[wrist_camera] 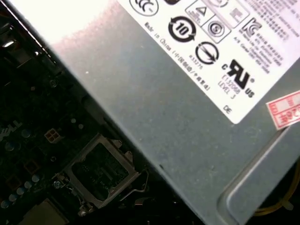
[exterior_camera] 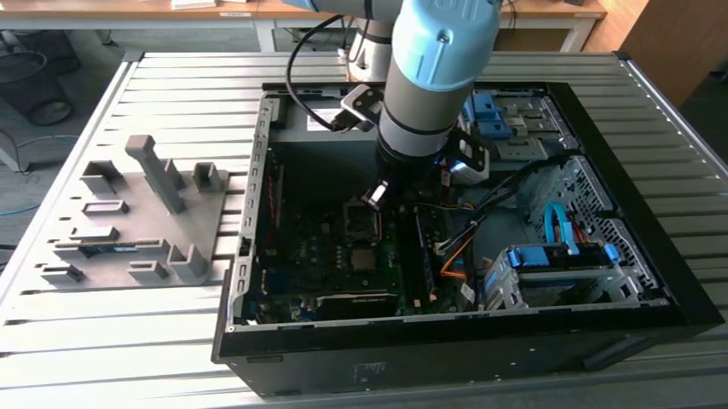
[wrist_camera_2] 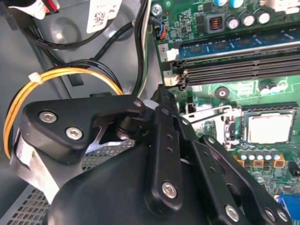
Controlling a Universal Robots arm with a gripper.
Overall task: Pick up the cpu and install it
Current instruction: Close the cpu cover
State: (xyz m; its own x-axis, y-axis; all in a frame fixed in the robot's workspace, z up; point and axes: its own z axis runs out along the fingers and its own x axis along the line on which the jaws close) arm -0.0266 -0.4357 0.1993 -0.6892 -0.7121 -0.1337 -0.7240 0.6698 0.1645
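item: open computer case lying on a slatted desk, centre to right of the exterior view; grey fixture tray at that view's left.

arm: grey-and-blue arm reaching down into the case from the upper centre of the exterior view. end effector sits low over the motherboard, just above the socket area. in the second wrist view its black linkage takes up the lower half of the frame; its fingers are fully shut, and nothing can be seen held.

cpu: silvery square at the right of the second wrist view, lying flat inside the socket frame, seemingly seated. in the exterior view it shows as a pale square in the lower centre of the board.

progress, as judged: chip appears placed in the socket; the retention plate, lower left of the first wrist view, appears open, so locking looks left to do.

writing: white label on the grey power-supply box, upper right of the first wrist view, carries certification marks and small print; a red-bordered sticker at the right edge. text not transcribed.
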